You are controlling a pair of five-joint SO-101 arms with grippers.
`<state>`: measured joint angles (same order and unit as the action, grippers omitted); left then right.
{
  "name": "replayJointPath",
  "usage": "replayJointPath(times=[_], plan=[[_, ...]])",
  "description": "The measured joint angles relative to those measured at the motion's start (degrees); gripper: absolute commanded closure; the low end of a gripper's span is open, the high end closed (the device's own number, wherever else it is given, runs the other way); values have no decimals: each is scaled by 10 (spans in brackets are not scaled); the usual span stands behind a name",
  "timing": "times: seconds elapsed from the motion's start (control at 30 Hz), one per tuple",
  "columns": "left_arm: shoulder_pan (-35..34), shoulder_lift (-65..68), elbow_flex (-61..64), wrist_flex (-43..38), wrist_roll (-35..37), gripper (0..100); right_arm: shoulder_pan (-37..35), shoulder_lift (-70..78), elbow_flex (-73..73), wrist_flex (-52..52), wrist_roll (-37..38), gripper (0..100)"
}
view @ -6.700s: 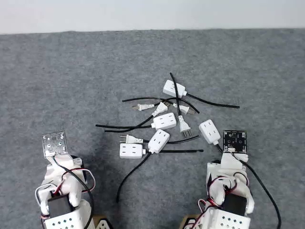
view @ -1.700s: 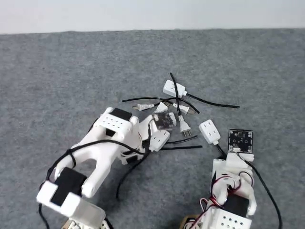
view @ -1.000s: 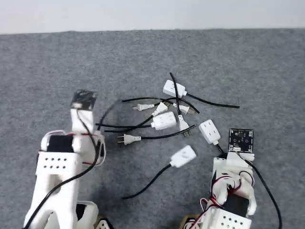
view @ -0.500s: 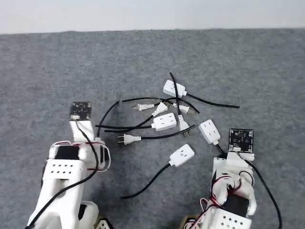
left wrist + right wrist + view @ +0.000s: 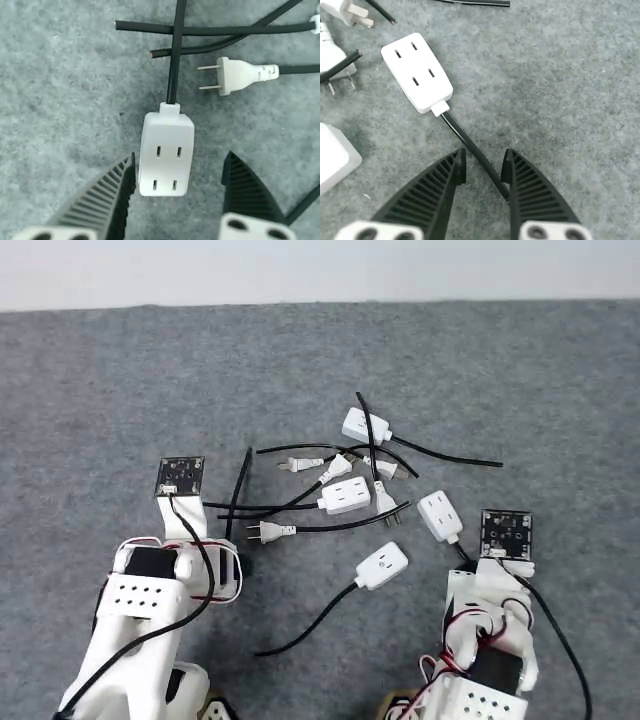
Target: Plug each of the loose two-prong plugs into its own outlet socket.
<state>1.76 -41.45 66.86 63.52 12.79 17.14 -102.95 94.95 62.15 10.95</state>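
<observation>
The grey fabric carries everything. The job for now looks to be getting hold of one socket block so a plug can be mated to it. The left end effector hangs with its fingers spread wide, one on each long side of the near socket block. The block lies flat between the fingers, apart from both. To do this well, I would bring the fingers in squarely on those long sides at about mid-length. That keeps the slotted face up and level, and clear of the cord that leaves the block's far end. A grip set off-centre would likely twist the light block on the fabric. The loose plug lies just beyond the fingertips, a little to that arm's right. Its prongs point across toward the cord rather than down at the slots, so it needs turning before it can go in. The right end effector is only narrowly parted and straddles a black cord. The second socket block lies ahead of its tips, at the end of that cord. A third socket block rests near it, toward the left arm. As holders, the near and second socket blocks each show two pairs of dark slits on top. Every slit shows bare, with no prongs seated in either.
</observation>
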Motion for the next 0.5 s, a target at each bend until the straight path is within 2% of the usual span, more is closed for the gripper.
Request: replayJointPath(times=[0.13,0.27,0.5], plan=[[-6,0,0,-2,0,734,-69,0,-38,27,-45,877],[-55,0,0,-21,-8,734,-141,0,-94,23,-69,877],[-170,0,33,-86,-64,733,-255,0,-157,-9,-39,877]])
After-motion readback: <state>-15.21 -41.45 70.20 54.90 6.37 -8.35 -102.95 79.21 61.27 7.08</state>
